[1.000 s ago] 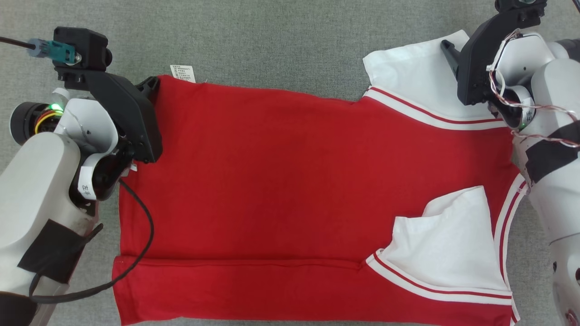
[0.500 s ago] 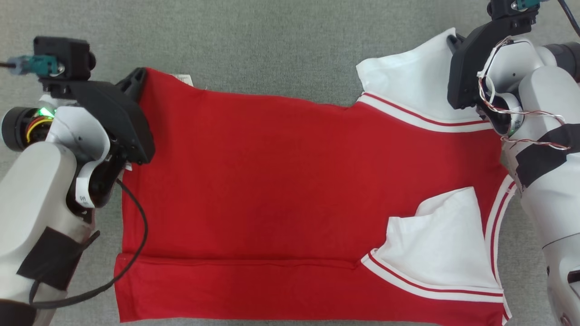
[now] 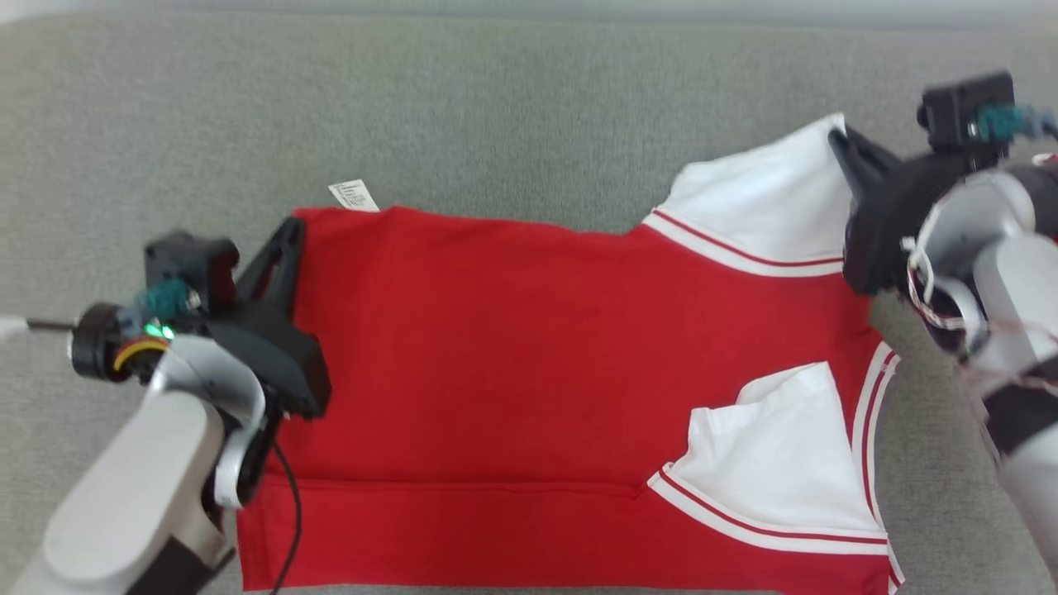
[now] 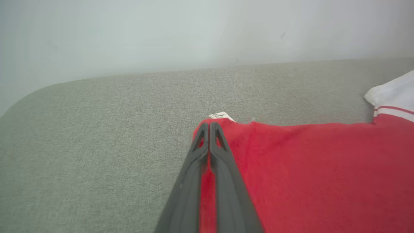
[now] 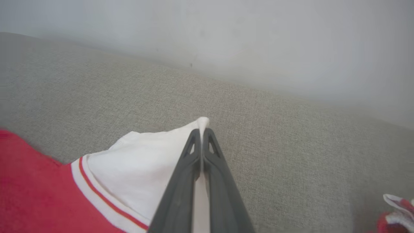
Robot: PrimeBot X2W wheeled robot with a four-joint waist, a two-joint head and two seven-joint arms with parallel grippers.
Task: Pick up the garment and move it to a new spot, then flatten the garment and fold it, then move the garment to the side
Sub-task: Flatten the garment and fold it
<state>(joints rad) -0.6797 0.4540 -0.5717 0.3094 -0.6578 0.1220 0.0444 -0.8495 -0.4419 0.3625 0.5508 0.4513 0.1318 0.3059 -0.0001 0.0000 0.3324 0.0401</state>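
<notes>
A red shirt [image 3: 512,355] with white sleeves lies spread flat on a grey fabric surface [image 3: 496,116], seen from above.

The left gripper [image 3: 289,227] has its two dark fingers pressed together on the far left corner of the shirt. In the left wrist view the fingers [image 4: 223,161] meet at their tips, with red cloth pinched between them. A small white label [image 3: 354,195] sticks out from the shirt's edge just past those tips and a little to their right. The red body of the shirt [image 4: 307,168] spreads away to the right of the jaws, and bare grey fabric lies to their left.

The right gripper [image 3: 839,136] is clamped on the tip of the far white sleeve [image 3: 760,198]. In the right wrist view its fingers [image 5: 181,194] are closed, with a strip of white cloth caught between them, and the sleeve's point pokes out just beyond the tips. The rest of that sleeve [image 5: 145,161], trimmed with a red stripe, spreads to the left of the jaws, and the red body lies further left.

The nearer white sleeve [image 3: 785,463] is folded in over the red body, well apart from both grippers.

A pale wall [image 4: 194,32] rises beyond the far edge of the surface.
</notes>
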